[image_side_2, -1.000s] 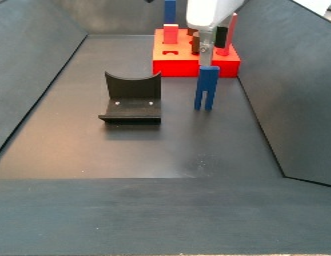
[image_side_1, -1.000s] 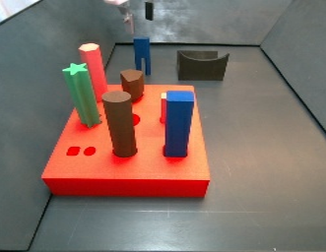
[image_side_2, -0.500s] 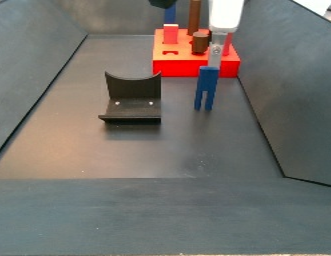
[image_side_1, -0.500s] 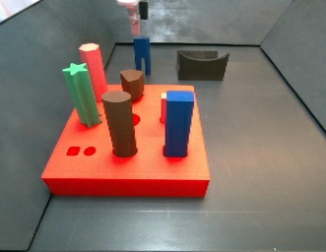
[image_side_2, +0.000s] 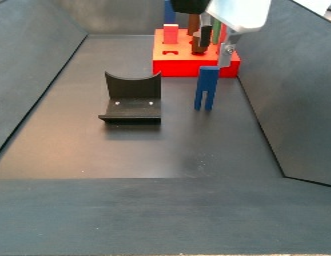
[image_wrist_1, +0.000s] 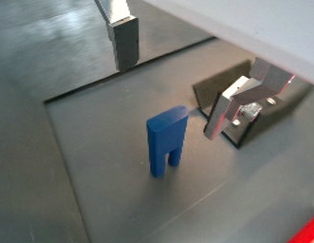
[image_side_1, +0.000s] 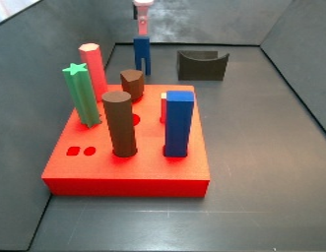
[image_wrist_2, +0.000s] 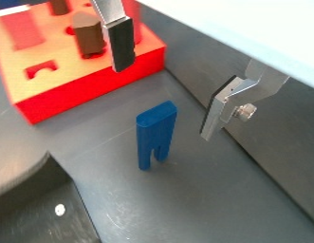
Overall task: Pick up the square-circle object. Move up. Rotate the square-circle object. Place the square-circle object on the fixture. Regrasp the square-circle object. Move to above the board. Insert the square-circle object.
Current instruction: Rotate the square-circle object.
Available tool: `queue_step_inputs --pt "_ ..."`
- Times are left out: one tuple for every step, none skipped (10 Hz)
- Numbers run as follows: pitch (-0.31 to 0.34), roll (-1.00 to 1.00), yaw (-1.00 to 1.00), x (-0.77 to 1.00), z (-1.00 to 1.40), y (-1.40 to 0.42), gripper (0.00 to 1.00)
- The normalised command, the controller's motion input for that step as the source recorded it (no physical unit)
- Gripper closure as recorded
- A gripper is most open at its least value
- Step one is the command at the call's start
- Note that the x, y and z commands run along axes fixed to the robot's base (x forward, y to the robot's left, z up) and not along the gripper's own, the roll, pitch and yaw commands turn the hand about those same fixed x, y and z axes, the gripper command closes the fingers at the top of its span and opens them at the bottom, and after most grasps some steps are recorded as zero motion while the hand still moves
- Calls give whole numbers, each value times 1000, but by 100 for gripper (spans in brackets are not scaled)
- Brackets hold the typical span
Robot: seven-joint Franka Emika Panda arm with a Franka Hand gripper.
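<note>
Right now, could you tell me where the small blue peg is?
The small blue peg stands upright on the floor near the red board and the fixture, beneath the open gripper, which is not touching it.

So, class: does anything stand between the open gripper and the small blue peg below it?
Nothing visible does. In both wrist views the gripper hangs open above the square-circle object, which stands upright on the bare floor, with clear space between fingers and peg. The board and fixture sit off to the sides.
</note>
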Motion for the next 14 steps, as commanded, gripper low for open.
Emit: queue_step_inputs --pt "5 -26 1000 36 -20 -6 0" --pt "5 -28 1000 36 -20 -6 0" --pt "6 -29 1000 36 -20 -6 0" --pt "6 -31 1000 36 -20 -6 0" --pt "6 -33 1000 36 -20 -6 0" --pt "7 -36 1000 36 -20 -6 0" --pt "7 -38 1000 36 -20 -6 0" --pt "8 -42 1000 36 -20 -6 0" --pt "9 -45 1000 36 -20 -6 0" --pt "10 -51 1000 36 -20 -6 0" --pt "10 -54 1000 37 -20 -6 0" --pt "12 -62 1000 36 -20 -6 0" --pt "13 -70 1000 37 -20 -6 0" --pt "15 -80 1000 37 -20 -6 0"
